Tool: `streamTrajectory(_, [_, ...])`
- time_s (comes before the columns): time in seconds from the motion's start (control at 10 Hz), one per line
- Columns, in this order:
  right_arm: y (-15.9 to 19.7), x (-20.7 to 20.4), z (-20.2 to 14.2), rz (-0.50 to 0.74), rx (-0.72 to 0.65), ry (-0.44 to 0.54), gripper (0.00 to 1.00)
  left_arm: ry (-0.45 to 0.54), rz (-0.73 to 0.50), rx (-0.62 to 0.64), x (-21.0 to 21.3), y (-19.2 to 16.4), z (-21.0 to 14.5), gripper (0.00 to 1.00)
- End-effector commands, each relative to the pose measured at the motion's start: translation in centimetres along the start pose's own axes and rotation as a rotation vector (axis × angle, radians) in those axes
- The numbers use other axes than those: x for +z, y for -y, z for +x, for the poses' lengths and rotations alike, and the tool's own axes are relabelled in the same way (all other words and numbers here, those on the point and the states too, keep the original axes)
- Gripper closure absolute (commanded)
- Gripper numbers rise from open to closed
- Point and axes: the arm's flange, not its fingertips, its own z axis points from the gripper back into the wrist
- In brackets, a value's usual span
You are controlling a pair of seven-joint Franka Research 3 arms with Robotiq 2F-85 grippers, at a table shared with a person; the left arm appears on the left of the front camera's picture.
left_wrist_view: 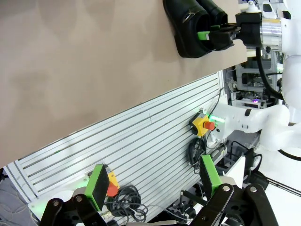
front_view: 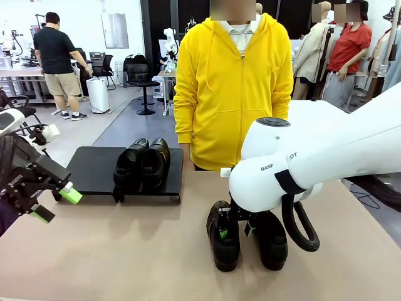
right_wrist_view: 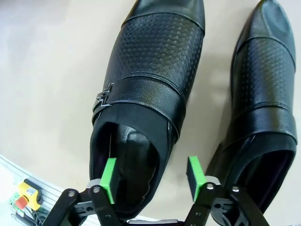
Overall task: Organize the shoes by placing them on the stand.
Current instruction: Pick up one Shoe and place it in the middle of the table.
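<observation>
Lowest in the front view, at lower centre: near pair [front_view: 272, 244] of shoes side by side on the counter [front_view: 125, 251], well short of the stand. Right end effector [front_view: 235, 227] down at the left shoe [front_view: 223, 251] of that pair, below the white arm [front_view: 326, 150] coming in from the right of the frame.

From the right wrist: right end effector [right_wrist_view: 152, 172] astride the side wall of the left shoe [right_wrist_view: 150, 70], one green pad [right_wrist_view: 109, 173] inside the mouth, the other outside in the gap toward the right shoe [right_wrist_view: 263, 94]. Not clenched yet; space visible on both sides of the wall, so nothing grasped. A sensible hold, by the look of it: a thin firm rim to pinch, with the neighbour left undisturbed.

At the left edge of the front view, left end effector [front_view: 56, 205] released and empty, held off near the counter's lower-left corner, probably to leave the way to the stand free. From its own wrist: left end effector [left_wrist_view: 154, 181] spread wide over the counter's ribbed edge, near pair at the top of the frame.

Farther back, left of centre: stand [front_view: 94, 166] with the far pair [front_view: 128, 168] on its right half, touching each other. Left half bare, seemingly room for the two not yet placed.

Beyond, at the far side: person [front_view: 232, 81] in a yellow hoodie, standing, one hand hidden.
</observation>
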Motion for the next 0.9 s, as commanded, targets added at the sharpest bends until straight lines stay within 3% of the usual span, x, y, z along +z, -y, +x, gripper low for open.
streamTrajectory(0.0, [-0.49,0.06,0.52,-0.021,-0.016,0.021,1.00,-0.002,-0.018,0.003,0.28,-0.02,-0.05,0.00])
streamTrajectory(0.8, [-0.26,0.51,0.42,-0.116,-0.128,0.032,1.00,-0.002,-0.018,0.003,0.28,-0.02,-0.05,0.00])
